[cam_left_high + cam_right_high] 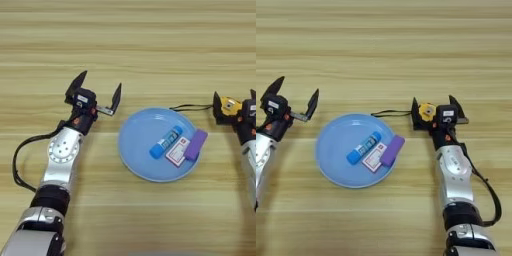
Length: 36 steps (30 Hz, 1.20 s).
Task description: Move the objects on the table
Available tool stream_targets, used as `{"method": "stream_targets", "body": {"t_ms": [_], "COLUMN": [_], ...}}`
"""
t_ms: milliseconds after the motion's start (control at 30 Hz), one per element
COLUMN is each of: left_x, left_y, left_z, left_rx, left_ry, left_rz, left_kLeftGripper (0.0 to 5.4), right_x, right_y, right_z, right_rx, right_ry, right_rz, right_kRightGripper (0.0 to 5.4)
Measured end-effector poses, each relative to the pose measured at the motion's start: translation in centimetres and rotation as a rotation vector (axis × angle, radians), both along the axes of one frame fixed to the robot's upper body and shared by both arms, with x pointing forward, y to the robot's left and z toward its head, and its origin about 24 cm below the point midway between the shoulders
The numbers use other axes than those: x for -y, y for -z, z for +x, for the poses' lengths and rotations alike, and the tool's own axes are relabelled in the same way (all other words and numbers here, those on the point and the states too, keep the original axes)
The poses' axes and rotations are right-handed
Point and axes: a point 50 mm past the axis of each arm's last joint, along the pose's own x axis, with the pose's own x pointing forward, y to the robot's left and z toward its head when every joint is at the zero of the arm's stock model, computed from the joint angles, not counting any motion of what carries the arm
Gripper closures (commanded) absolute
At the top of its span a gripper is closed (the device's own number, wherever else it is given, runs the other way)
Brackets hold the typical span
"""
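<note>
Progress is judged at three of four: tube (363, 148), card (374, 158) and block (392, 150) are seen lying in the plate (336, 170), mid-desk (384, 45), card between tube and block. Tape measure (427, 111) is left outside, just past the plate's right rim, its cord (388, 113) trailing toward the plate. It sits between the fingers of the right gripper (432, 113), which are spread around it; contact cannot be told. The left gripper (95, 95) is held wide apart, empty, beside the plate's left rim.

Two head cameras looking steeply down on the table (150, 45), close; both share the plate (336, 170), offset sideways
</note>
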Motion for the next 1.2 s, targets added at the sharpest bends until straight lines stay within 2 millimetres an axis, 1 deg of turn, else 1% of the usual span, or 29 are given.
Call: {"method": "stream_targets", "body": {"t_ms": [100,200,400,500,533,667,767,867,1000,1100,1200], "left_x": [-0.6,-0.7,0.1,0.8,1.4,3.0,4.4,5.4,5.8,5.6,5.6], "left_y": [-0.9,-1.2,-1.9,-2.0,-1.9,-1.1,-0.7,-0.2,0.5,1.3,1.4], "left_z": [-0.7,-1.2,-2.2,-2.7,-3.0,-3.8,-4.2,-4.5,-4.6,-4.5,-4.2], "left_rx": [-0.002,-0.026,-0.074,-0.138,-0.167,-0.25,-0.276,-0.296,-0.315,-0.344,-0.349], "left_ry": [0.055,0.099,0.195,0.229,0.251,0.3,0.337,0.354,0.355,0.336,0.333], "left_rz": [0.03,0.058,0.077,0.086,0.087,0.096,0.127,0.161,0.206,0.237,0.243], "left_kLeftGripper": [0.0,0.0,0.0,0.0,0.0,0.0,0.0,0.0,0.0,0.0,0.0], "right_x": [0.0,0.0,-0.2,-0.5,-0.7,-1.0,-1.1,-1.2,-1.5,-1.6,-1.7], "right_y": [0.1,0.2,0.2,0.2,0.1,-0.2,-0.3,-0.4,-0.5,-0.5,-0.6], "right_z": [-0.1,-0.1,-0.1,-0.1,-0.1,0.0,-0.1,-0.1,0.0,0.0,0.0], "right_rx": [-0.01,-0.017,-0.013,-0.014,-0.01,-0.003,0.001,0.006,0.004,0.006,0.007], "right_ry": [0.001,0.003,0.01,0.008,0.004,0.008,0.009,0.007,0.004,0.005,0.008], "right_rz": [0.002,0.004,0.009,0.014,0.015,0.01,0.011,0.013,0.015,0.015,0.015], "right_kRightGripper": [0.02,0.02,0.02,0.02,0.02,0.02,0.02,0.02,0.02,0.02,0.02]}}
